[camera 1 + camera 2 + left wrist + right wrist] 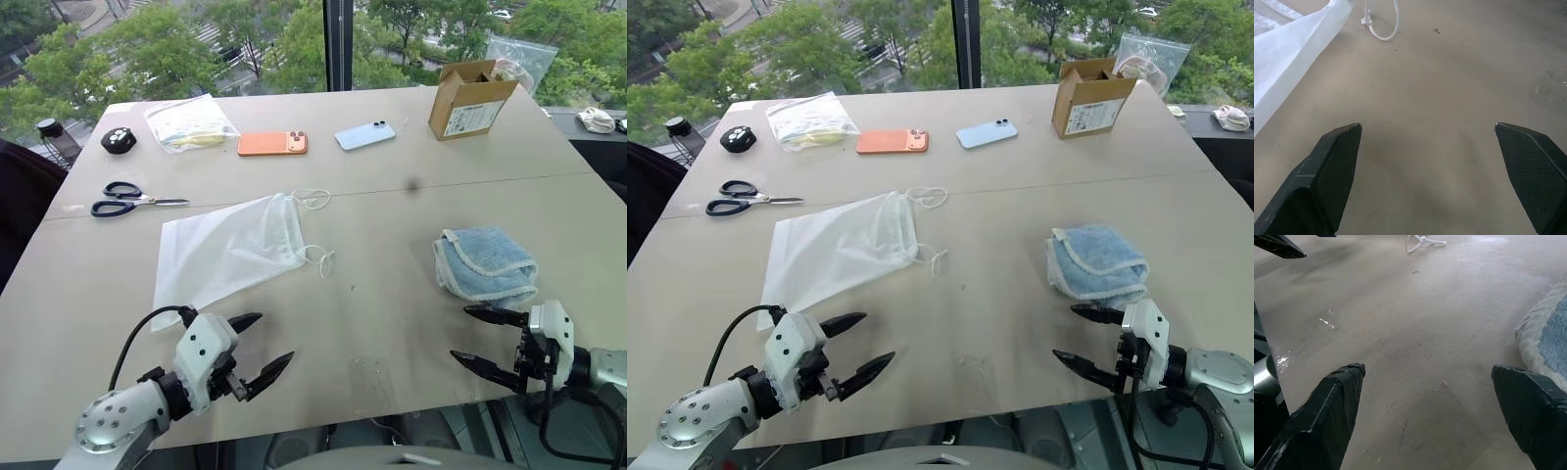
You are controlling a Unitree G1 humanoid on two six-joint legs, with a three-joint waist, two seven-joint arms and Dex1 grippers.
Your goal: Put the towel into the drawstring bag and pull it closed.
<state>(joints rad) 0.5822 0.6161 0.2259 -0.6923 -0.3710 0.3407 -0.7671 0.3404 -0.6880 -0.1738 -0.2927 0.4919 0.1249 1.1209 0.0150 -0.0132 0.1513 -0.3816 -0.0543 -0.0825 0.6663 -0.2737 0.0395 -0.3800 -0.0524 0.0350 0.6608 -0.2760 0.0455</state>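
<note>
One towel (pixel 487 264) lies folded at table right; one bag (pixel 230 250) lies flat, centre-left. Two phones (pixel 272 144), one scissors (pixel 132 199). Left gripper (pixel 263 348) and right gripper (pixel 476 339) spread apart, empty.

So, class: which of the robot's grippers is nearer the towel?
Right. The right gripper hovers open just in front of the towel; the left gripper is far across the table, by the drawstring bag.

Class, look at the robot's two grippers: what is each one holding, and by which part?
Nothing is held. The left gripper and right gripper are open above the table.
</note>
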